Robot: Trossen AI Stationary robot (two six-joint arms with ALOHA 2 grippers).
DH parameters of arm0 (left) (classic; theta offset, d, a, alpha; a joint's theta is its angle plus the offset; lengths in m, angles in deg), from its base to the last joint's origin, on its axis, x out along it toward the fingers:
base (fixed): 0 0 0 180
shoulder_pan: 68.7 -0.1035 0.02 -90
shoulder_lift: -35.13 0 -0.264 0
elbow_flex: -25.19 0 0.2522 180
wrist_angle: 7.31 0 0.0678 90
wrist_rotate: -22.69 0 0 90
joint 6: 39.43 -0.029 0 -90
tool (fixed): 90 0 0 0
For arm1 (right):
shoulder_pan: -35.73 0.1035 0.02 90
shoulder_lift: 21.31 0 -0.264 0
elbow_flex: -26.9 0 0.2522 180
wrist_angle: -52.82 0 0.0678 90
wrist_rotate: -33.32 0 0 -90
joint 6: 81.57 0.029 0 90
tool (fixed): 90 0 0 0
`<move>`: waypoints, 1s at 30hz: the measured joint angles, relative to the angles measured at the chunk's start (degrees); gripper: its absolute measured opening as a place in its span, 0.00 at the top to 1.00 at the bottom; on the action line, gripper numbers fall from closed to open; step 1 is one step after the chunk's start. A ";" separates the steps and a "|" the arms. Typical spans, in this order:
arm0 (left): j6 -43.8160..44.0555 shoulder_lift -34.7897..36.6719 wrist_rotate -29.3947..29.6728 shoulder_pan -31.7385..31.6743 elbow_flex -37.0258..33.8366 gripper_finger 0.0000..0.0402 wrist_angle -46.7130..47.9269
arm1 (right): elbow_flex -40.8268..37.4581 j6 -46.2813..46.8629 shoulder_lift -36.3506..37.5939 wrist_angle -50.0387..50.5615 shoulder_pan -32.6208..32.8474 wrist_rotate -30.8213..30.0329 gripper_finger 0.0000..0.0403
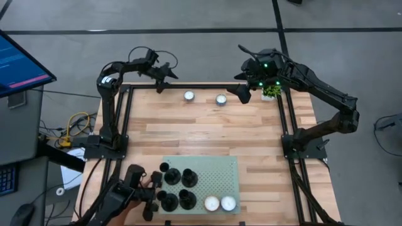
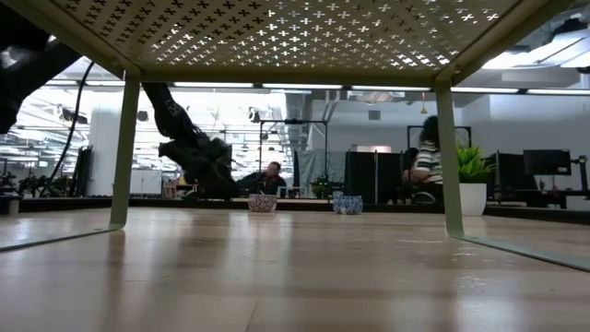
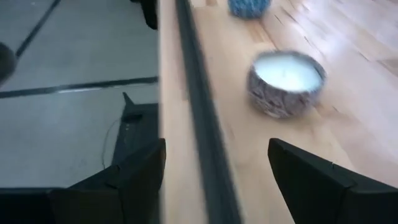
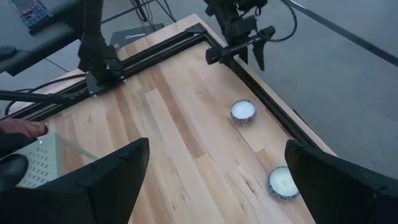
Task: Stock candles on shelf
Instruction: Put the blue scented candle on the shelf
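Two candles (image 1: pixel 189 96) (image 1: pixel 221 99) stand on the wooden table near its far edge. They also show in the low view (image 2: pixel 263 202) (image 2: pixel 348 204). Two more candles (image 1: pixel 211 203) (image 1: pixel 228 203) stand on the near right part of the pale green shelf (image 1: pixel 217 172), which stands on legs (image 2: pixel 448 157). My left gripper (image 1: pixel 161 86) is open and empty over the table's far edge, left of the left candle (image 3: pixel 287 74). My right gripper (image 1: pixel 242 94) is open and empty, raised just right of the right candle (image 4: pixel 283 182).
Several black round objects (image 1: pixel 179 187) stand on the shelf's left part. A person's hand (image 4: pixel 18 128) and a dark arm (image 1: pixel 125 191) are at the near left corner. A small potted plant (image 1: pixel 271 91) stands at the far right corner. A black frame rail (image 3: pixel 199 124) runs along the far edge.
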 joint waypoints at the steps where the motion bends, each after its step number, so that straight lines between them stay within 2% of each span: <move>1: -0.27 0.00 0.53 0.02 -1.12 0.29 0.04 | 0.00 0.00 0.00 0.00 0.10 -0.06 0.09; 7: -3.33 0.20 -0.99 -1.16 -7.73 0.29 -1.48 | 0.00 0.00 -0.02 -0.12 0.35 -0.11 0.09; 17: -2.77 0.68 -2.29 -0.45 -8.03 0.29 -1.91 | 0.00 -0.02 -0.04 -0.85 0.24 -2.88 0.09; 25: -2.85 0.97 -1.90 0.15 -8.09 0.29 -1.95 | -0.04 -0.04 -4.17 -0.57 0.86 -2.66 0.09; 30: -3.88 3.79 -2.24 -0.11 -8.25 0.29 -1.62 | -0.04 -1.63 -7.63 -0.31 1.80 -1.86 0.09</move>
